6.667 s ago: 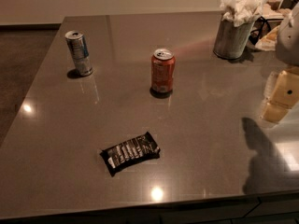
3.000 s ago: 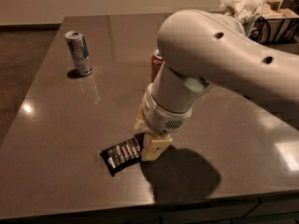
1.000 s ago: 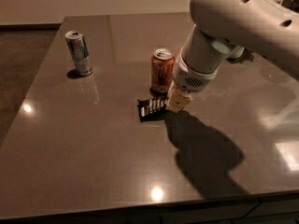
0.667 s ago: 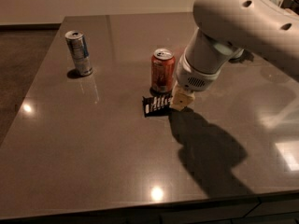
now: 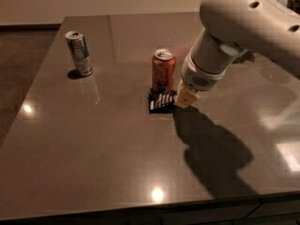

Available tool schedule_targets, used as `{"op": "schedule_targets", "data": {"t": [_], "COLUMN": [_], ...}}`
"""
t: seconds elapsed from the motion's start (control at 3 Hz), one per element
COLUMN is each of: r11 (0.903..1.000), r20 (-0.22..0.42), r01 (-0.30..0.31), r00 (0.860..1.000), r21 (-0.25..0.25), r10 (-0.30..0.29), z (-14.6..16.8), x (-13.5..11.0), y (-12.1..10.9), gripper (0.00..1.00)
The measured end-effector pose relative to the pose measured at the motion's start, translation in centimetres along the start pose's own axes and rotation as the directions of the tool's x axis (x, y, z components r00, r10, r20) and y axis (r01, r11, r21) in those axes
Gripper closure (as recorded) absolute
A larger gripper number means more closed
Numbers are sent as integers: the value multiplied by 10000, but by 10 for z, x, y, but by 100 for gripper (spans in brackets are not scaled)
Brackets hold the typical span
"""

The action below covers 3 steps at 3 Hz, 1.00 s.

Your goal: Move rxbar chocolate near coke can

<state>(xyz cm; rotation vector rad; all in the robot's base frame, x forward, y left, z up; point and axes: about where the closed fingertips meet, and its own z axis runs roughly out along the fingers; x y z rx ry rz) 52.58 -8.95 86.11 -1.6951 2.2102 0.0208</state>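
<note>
The coke can (image 5: 163, 71), red-orange with a silver top, stands upright near the middle of the dark table (image 5: 93, 139). The rxbar chocolate (image 5: 161, 101), a black wrapper with white lettering, is right in front of the can's base, its left part showing. My gripper (image 5: 186, 99) is at the bar's right end, low over the table and just right of the can. The big white arm (image 5: 239, 27) reaches in from the upper right and hides the bar's right end.
A slimmer silver and blue can (image 5: 79, 53) stands upright at the far left of the table. The table's front edge (image 5: 140, 210) runs along the bottom. The arm casts a dark shadow (image 5: 211, 149) on the table right of centre.
The gripper and the rxbar have moved from the front of the table up to the coke can. Over the last second they shifted slightly right, closer to the can's base.
</note>
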Motion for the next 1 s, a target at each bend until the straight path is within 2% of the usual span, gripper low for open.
{"op": "schedule_targets", "data": {"t": [0.33,0.67,1.0], "r11": [10000,10000,10000], "r20": [-6,-13,-13], "r01": [13,26,26], "r00": [10000,10000,10000], "r21": [5,8,8], "r10": [-13,-26,-26], "z": [0,-1,-1], "x": [0,0,0], "y": [1,1,1], "gripper": [13,0,0]}}
